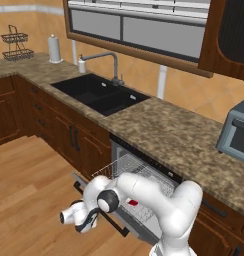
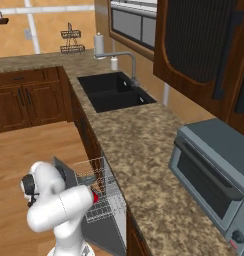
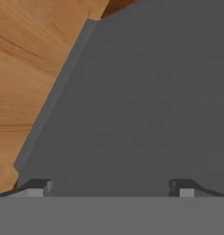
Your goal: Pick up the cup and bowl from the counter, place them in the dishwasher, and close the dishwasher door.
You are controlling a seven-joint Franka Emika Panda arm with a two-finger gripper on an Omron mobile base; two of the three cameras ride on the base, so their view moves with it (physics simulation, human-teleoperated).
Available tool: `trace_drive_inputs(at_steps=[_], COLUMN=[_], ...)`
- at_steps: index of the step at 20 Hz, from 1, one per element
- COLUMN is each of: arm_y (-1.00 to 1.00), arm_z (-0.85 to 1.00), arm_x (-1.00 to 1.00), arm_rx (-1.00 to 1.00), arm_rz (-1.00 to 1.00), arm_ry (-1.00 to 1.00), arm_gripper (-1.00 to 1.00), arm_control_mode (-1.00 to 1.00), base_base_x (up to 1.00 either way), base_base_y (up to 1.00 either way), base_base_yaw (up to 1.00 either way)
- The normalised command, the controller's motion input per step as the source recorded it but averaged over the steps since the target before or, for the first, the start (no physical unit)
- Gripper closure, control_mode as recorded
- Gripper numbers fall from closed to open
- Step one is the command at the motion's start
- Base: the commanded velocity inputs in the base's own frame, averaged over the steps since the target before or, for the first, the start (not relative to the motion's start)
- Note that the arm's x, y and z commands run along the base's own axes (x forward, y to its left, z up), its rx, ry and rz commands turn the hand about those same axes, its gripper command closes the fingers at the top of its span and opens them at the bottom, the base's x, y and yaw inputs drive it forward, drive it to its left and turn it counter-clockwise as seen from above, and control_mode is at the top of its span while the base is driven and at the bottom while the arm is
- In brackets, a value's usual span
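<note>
While the two small dark fingertips [image 3: 38,187] of the gripper [image 3: 111,188] stood wide apart with nothing between them, we saw in the hand view the flat dark grey drop-down dishwasher door [image 3: 146,101] spread close ahead of them, its straight edge running diagonally on the left, and light wooden floor [image 3: 26,64] past that edge.

In the left base view, the hand hung low at the outer edge of that lowered door [image 1: 125,231], by its long dark bar handle [image 1: 101,209]. Just behind the hand, inside the built-in dishwasher with its white wire rack [image 1: 141,180], a small patch of the red tapered plastic cup [image 1: 133,202] showed past the white arm; the right base view gave the same red patch [image 2: 96,197] in the rack [image 2: 101,192]. We could not make out the grey bowl in any view.

Above and beyond the hand ran the long brown speckled granite counter [image 1: 179,135]. Farther along it lay a black double sink [image 1: 101,92] with a grey metal tap [image 1: 113,65], while a grey toaster oven [image 2: 214,175] sat to the other side. A white paper roll [image 1: 54,48] and a black wire rack [image 1: 16,42] stood farthest away.
</note>
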Motion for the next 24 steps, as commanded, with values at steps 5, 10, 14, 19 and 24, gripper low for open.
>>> trace_drive_inputs(at_steps=[5,10,14,19,24], arm_y=[-0.91,-1.00,-1.00,-1.00,-1.00], arm_z=[0.93,0.36,0.00,-0.08,-0.22], arm_x=[0.20,0.49,0.73,0.98,1.00], arm_rx=[0.06,0.00,0.00,0.00,0.00], arm_rz=[-0.01,0.00,0.00,0.00,0.00], arm_ry=[-0.16,-0.11,0.00,0.00,0.00], arm_gripper=[-1.00,-1.00,-1.00,-1.00,-1.00], arm_control_mode=[-1.00,-1.00,-1.00,-1.00,-1.00], base_base_x=[0.00,0.00,0.00,0.00,0.00], base_base_y=[0.00,0.00,0.00,0.00,0.00], base_base_yaw=[0.00,0.00,0.00,0.00,0.00])
